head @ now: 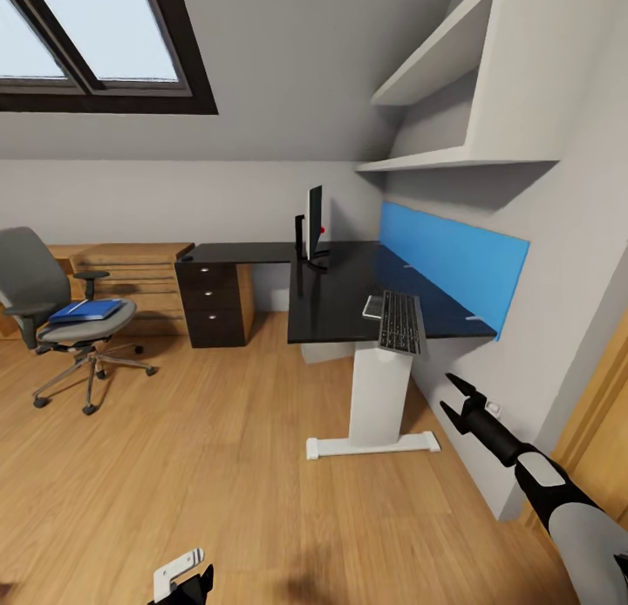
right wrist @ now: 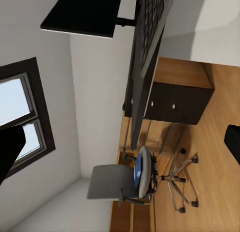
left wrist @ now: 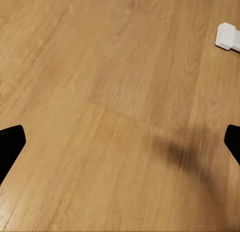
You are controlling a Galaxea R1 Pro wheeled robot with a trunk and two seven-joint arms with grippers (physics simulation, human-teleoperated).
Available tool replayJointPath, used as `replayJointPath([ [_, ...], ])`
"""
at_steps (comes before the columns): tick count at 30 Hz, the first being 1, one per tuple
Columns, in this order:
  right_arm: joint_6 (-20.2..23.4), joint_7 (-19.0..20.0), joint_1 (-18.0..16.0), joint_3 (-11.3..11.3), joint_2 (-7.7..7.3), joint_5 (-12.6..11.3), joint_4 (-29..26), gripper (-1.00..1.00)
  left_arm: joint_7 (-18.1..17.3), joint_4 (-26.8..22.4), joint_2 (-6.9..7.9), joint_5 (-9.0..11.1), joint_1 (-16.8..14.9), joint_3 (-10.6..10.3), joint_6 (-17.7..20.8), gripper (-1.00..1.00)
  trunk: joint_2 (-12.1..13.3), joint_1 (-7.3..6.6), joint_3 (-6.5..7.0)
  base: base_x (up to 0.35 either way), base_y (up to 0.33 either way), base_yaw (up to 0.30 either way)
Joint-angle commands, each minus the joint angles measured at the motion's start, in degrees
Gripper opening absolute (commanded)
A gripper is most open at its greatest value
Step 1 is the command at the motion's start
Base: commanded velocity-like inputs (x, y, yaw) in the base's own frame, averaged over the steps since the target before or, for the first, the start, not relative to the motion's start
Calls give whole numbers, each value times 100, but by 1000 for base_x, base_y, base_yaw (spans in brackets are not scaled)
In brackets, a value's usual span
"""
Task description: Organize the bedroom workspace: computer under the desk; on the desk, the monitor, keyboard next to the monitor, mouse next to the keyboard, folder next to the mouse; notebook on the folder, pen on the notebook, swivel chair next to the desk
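The desk (head: 340, 304) stands against the right wall, with the monitor (head: 314, 221) upright near its back. The keyboard (head: 401, 322) lies near the desk's front edge and overhangs it. A small greyish notebook (head: 373, 307) lies just left of it. At the left stands the swivel chair (head: 39, 300), apart from the desk, with the blue folder (head: 85, 310) on its seat. A small black lump (head: 186, 257), perhaps the mouse, sits at the desk's left end. My right gripper (head: 450, 393) hangs open below the keyboard. My left gripper (left wrist: 120, 147) is open over bare floor. Computer and pen are out of view.
A black drawer unit (head: 214, 304) sits under the desk's left wing, with low wooden shelving (head: 131, 274) beside it. White wall shelves (head: 453, 82) hang above the blue panel (head: 453, 256). An oak door (head: 602, 413) is at the far right. Wooden floor (head: 218, 448) lies open between chair and desk.
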Motion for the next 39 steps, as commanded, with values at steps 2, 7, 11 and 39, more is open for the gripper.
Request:
replayJointPath([
  [2, 38, 5, -5, -20, 5, -18, 5, 100, 7, -2, -4, 58, -2, 2, -8, 100, -3, 0, -6, 146, 163, 0],
  [7, 38, 5, -5, -25, 8, -35, 8, 100, 7, -2, -5, 58, -2, 2, -9, 100, -3, 0, -6, 186, 208, 0],
  [11, 38, 0, -5, -23, 9, -139, 10, 100, 7, -2, -6, 57, -5, 3, -10, 100, -3, 0, -6, 207, 228, 0],
  [39, 47, -14, -5, -17, 26, -296, -9, 100, 12, -2, -10, 57, -3, -2, -7, 100, -3, 0, -6, 63, 56, 0],
])
